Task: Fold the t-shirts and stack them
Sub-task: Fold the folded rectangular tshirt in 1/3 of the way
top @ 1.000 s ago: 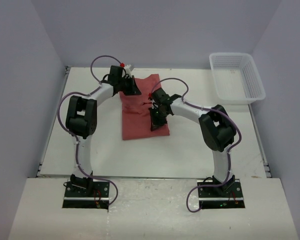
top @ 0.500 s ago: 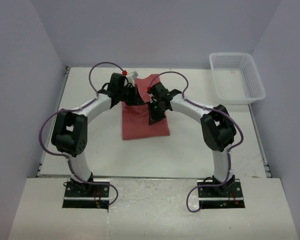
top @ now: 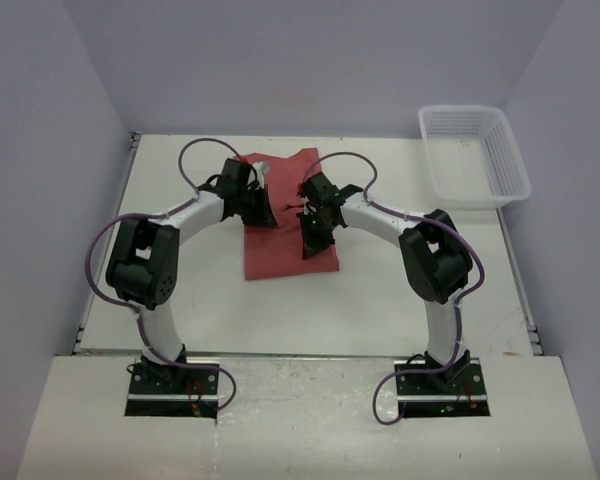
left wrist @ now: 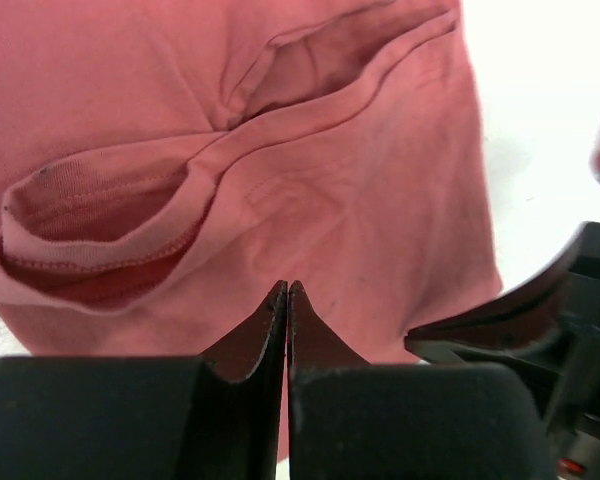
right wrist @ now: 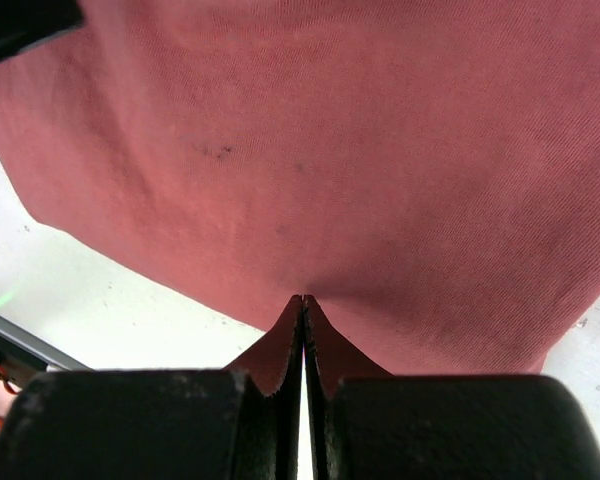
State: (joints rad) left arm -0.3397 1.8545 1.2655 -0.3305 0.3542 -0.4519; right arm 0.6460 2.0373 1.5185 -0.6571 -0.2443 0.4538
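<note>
One brick-red t-shirt (top: 280, 255) lies flat on the white table as a narrow folded rectangle, with its collar end towards the back. My left gripper (top: 264, 216) is shut and its tips rest on the shirt's upper left part. In the left wrist view (left wrist: 286, 287) the tips meet just below the open bottom hem. My right gripper (top: 309, 248) is shut, with its tips down on the shirt's right half. In the right wrist view (right wrist: 303, 298) they touch the cloth (right wrist: 360, 150) close to its edge. I see no cloth between either pair of jaws.
A white plastic mesh basket (top: 475, 155) stands at the back right corner of the table (top: 180, 300). Grey walls close in the left, back and right sides. The right arm's black wrist (left wrist: 540, 320) shows at the right of the left wrist view.
My left gripper has moved from the shirt's back edge towards me onto the cloth. The right gripper shifted slightly back and returned. The shirt lies as before.
</note>
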